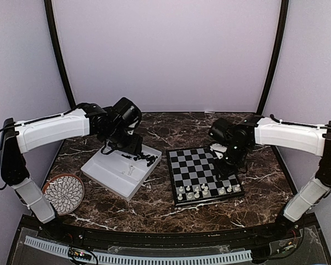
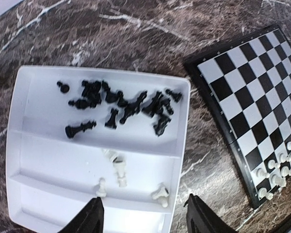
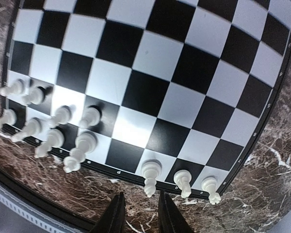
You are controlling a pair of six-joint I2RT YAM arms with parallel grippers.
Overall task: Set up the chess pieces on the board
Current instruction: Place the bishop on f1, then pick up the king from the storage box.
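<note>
Your left end effector (image 2: 145, 219) hangs with its fingers wide apart over the white divided plastic tray (image 2: 39, 160). Tiny black plastic chess pieces (image 2: 121, 104) lie heaped in one of its compartments. Your right end effector (image 3: 139, 216), fingers slightly apart and empty, hovers by the flat black-and-grey checked chessboard (image 3: 150, 92). Small white chess pieces (image 3: 89, 116) stand along the board's edge rows.

arms (image 1: 52, 130): white shells | joints (image 1: 11, 160): black | wrist motors (image 1: 124, 115): black, rounded | left claw fingers (image 2: 89, 218): black, tapered
</note>
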